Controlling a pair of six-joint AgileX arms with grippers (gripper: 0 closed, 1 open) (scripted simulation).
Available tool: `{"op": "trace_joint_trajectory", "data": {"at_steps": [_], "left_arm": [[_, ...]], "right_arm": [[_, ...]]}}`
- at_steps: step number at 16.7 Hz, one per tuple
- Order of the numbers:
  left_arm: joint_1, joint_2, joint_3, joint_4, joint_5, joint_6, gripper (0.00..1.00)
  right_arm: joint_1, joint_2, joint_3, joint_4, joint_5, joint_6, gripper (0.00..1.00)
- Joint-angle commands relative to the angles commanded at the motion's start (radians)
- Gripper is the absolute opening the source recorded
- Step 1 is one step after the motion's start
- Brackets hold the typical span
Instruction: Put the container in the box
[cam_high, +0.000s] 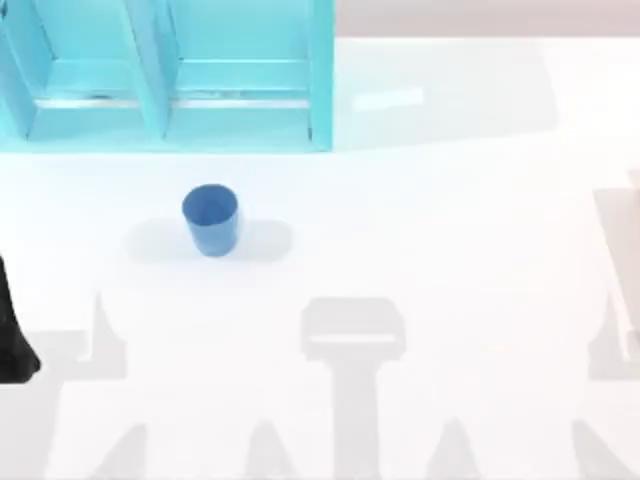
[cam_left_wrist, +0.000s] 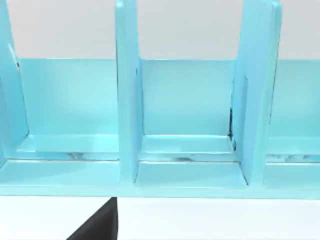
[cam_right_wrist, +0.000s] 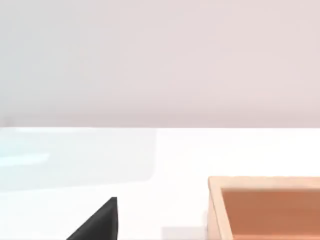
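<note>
Cup: the small blue cup (cam_high: 210, 218) stands upright and alone on the white table (cam_high: 450, 230), left of centre, mouth up. Nothing is touching it.

Shelf: just behind the cup, at the far left, you've got a turquoise divided shelf (cam_high: 165, 75). Your left wrist camera looks straight into its open bays (cam_left_wrist: 187, 150), and they look bare.

Box: the tan wooden box (cam_right_wrist: 265, 205) comes up in your right wrist camera, an open box with an orange-brown floor. From above, a pale sliver at the table's right edge (cam_high: 632, 180) may be its corner. It sits well apart from the cup, across the table.

Left arm: a dark piece of it (cam_high: 15, 335) pokes in at the left edge, near the front, away from the cup. Its fingers, wide or narrow? You can't tell from here.

Right arm: a black wedge (cam_right_wrist: 97, 222) sits low in its own wrist camera, likely part of the gripper. Whether it's spread or closed, can't tell either.

Progress: by my read, nothing is done yet. The cup is not picked up and not in the box, so the reach, the grab, the carry across and the drop are all left.

Hidden: most of the box is cut off, so its far walls and depth are unknown. Both arms are mostly out of frame.
</note>
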Motion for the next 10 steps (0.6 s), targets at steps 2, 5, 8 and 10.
{"op": "trace_joint_trajectory", "data": {"at_steps": [2, 5, 8, 10], "left_arm": [[0.0, 0.0, 0.0, 0.0, 0.0, 0.0, 1.0], [0.0, 0.0, 0.0, 0.0, 0.0, 0.0, 1.0], [0.0, 0.0, 0.0, 0.0, 0.0, 0.0, 1.0], [0.0, 0.0, 0.0, 0.0, 0.0, 0.0, 1.0]], "right_arm": [[0.0, 0.0, 0.0, 0.0, 0.0, 0.0, 1.0], [0.023, 0.035, 0.052, -0.011, 0.006, 0.03, 1.0], [0.087, 0.14, 0.198, -0.055, 0.015, 0.102, 1.0], [0.148, 0.251, 0.345, -0.106, 0.018, 0.157, 1.0]]}}
